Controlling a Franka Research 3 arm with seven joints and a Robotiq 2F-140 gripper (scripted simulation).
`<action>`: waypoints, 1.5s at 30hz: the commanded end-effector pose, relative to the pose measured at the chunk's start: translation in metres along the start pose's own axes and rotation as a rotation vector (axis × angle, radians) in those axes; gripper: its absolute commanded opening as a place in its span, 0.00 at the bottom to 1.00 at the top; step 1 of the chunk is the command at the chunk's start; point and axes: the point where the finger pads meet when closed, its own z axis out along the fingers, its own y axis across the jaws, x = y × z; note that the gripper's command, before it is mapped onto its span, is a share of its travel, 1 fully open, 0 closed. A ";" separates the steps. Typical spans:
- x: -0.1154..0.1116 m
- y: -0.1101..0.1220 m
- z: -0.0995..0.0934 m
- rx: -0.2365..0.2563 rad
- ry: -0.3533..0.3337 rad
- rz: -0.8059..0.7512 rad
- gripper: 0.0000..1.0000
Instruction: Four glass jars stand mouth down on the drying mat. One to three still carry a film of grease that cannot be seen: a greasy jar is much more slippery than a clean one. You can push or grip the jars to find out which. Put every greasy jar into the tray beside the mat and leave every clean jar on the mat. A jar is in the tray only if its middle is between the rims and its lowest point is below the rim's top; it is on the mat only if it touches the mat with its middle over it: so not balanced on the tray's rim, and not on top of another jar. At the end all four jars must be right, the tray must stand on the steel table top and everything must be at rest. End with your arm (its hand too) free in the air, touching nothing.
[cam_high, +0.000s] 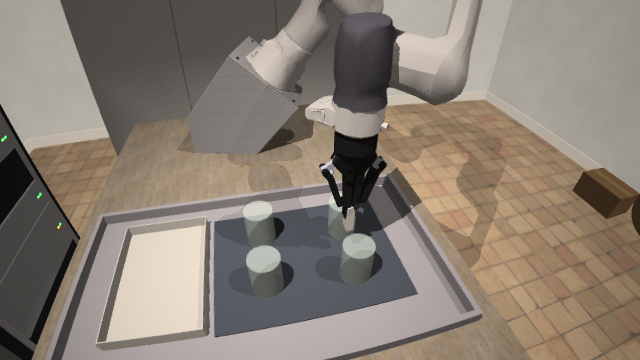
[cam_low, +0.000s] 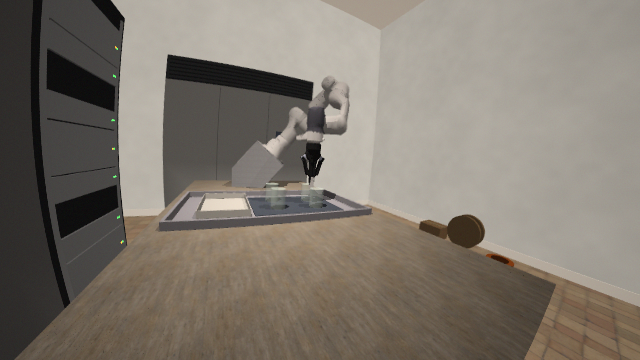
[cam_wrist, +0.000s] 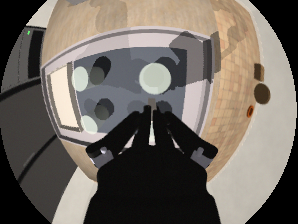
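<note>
My gripper (cam_high: 349, 225) (cam_low: 311, 183) (cam_wrist: 151, 103) is shut and empty, pointing down between the two right-hand jars. The rear right jar (cam_high: 336, 222) (cam_wrist: 155, 78) is partly covered by the fingers in the top view. The near right jar (cam_high: 357, 262) (cam_low: 316, 198) is mostly hidden by the gripper in the wrist view. The rear left jar (cam_high: 259, 225) (cam_wrist: 80, 78) and near left jar (cam_high: 265, 275) (cam_wrist: 89, 125) stand apart. All four pale green jars are upright on the dark mat (cam_high: 300, 305) (cam_wrist: 125, 75). Contact between fingertips and jars cannot be told. The cream tray (cam_high: 206, 280) holds no jar.
The tray lies left of the mat. A raised grey rim (cam_high: 160, 207) (cam_low: 270, 219) surrounds both. The robot's grey base block (cam_high: 240, 110) stands behind them on the wooden table. A dark rack (cam_high: 30, 210) stands at the left; a brown box (cam_high: 602, 195) is on the floor at the right.
</note>
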 end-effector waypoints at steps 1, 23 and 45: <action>0.000 0.000 0.000 0.002 -0.003 -0.006 0.00; 0.000 0.000 -0.038 0.002 -0.003 -0.006 0.00; 0.006 -0.096 -0.077 0.002 -0.003 -0.006 0.00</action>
